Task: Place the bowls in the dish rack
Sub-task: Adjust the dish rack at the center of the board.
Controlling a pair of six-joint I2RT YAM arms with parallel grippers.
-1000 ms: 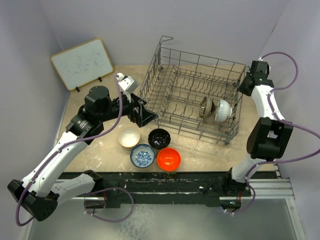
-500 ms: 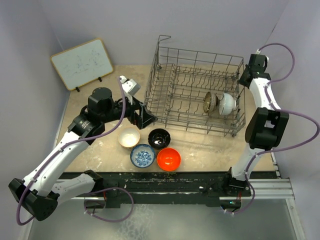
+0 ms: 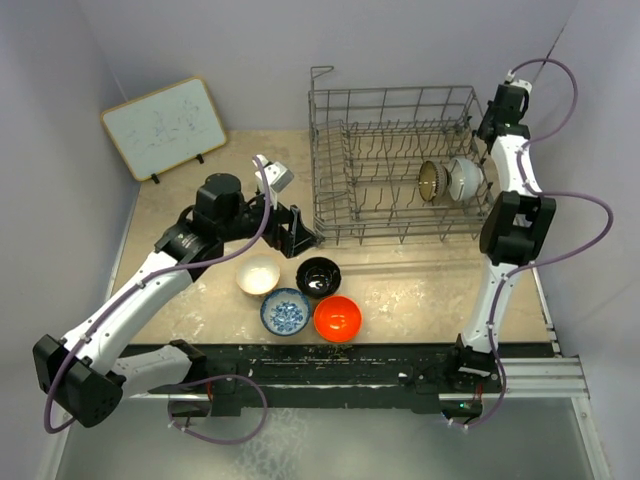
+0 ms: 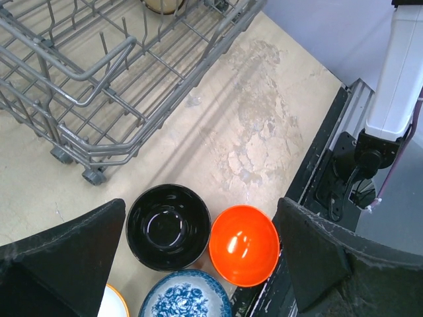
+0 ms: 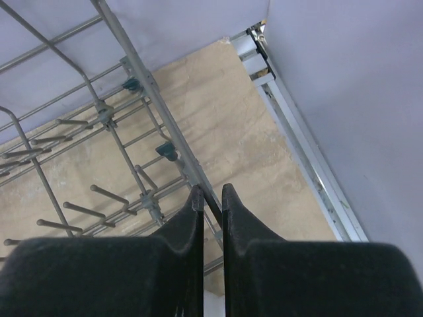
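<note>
After swinging rack square toward 1 o'clock with right gripper pinched on its rim, leaves four bowls at 7 o'clock, unloaded, under spread left gripper.

Soft, even, bright light fills the top view. The rack throws only a faint, diffuse shadow on the counter just in front of it. In the left wrist view, pale striped shadows of its wires cross the counter beside the rack. Small white glints sit on the black bowl and orange bowl, both sharp. In the right wrist view the right end effector is a near-black mass with little detail, beside crisp rack wires.
</note>
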